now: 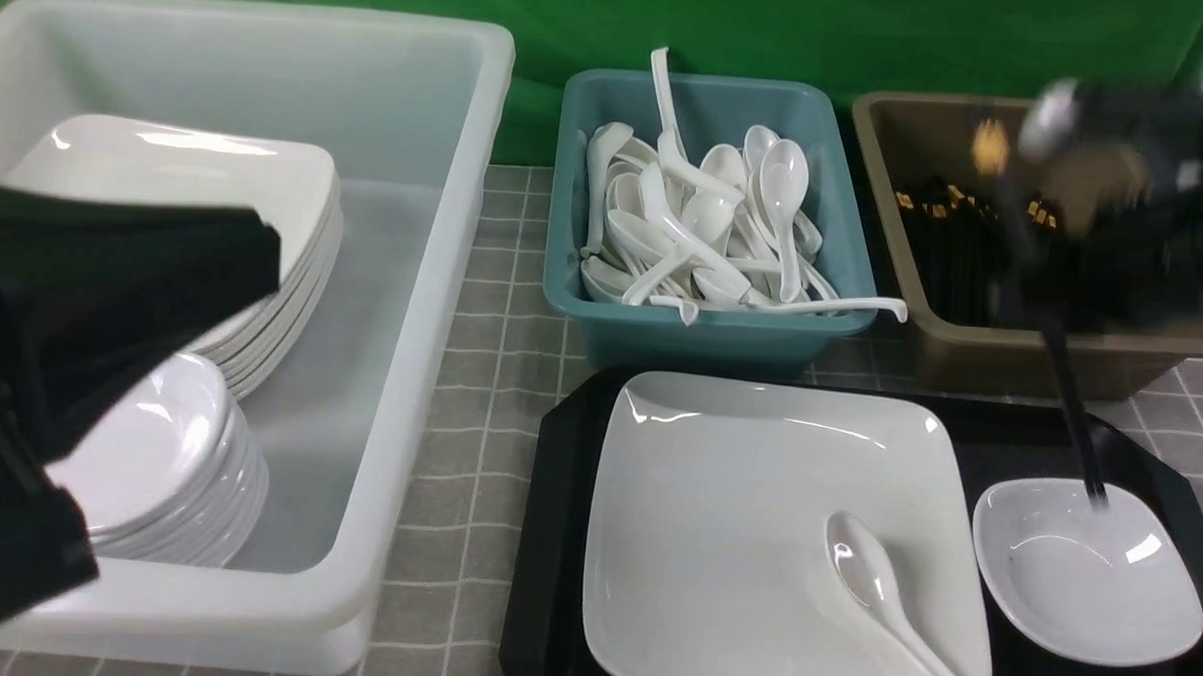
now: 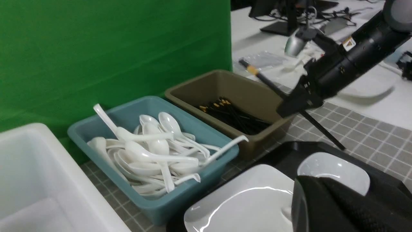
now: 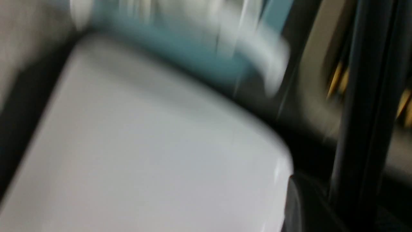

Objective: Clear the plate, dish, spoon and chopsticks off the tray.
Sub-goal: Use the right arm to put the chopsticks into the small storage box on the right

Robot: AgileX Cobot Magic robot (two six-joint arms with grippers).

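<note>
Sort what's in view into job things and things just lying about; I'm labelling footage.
Job:
- plate
- dish
- spoon
- chopsticks, held up
- tray

Lying about:
- green cloth
- monitor stand
- cables

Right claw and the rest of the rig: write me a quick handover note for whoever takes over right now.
Right claw: shut on the chopsticks, raised above the tray.
Left claw: shut; nothing seen in it.
Plate: on the tray, beside the dish.
Dish: on the tray.
Spoon: lying on the plate.
Done: chopsticks lifted off the tray, not yet put down.
Left: release the chopsticks, probably into the brown tub with the others; then clear spoon, dish and plate.
</note>
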